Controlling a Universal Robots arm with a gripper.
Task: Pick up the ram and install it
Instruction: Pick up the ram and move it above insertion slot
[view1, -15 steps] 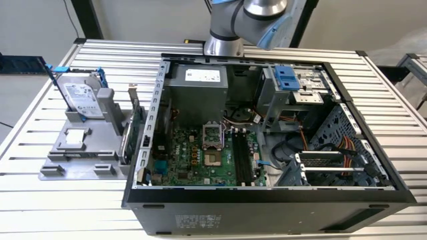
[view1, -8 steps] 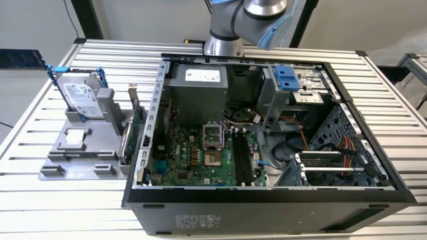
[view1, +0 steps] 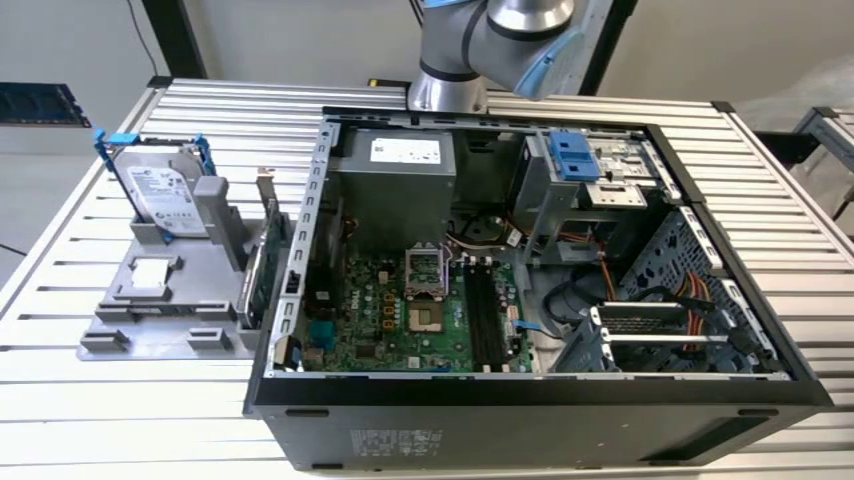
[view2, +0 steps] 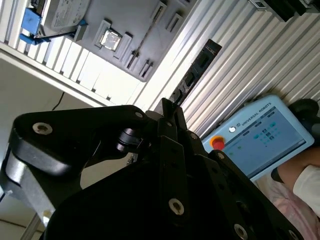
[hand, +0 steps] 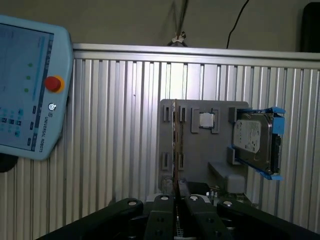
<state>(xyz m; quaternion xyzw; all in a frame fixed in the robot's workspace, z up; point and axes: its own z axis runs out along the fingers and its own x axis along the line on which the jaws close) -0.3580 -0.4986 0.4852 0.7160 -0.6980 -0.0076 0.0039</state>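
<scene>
Pincer (hand: 176, 194) gripping the ram (view2: 195, 71), edge-on in first wrist view, broadside in second wrist view

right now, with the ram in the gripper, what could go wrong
1. The gripper pinches the ram near its middle, so either free part might tilt or slip.
2. The slots lie close beside the open socket; a skewed ram could miss them or strike it.
</scene>
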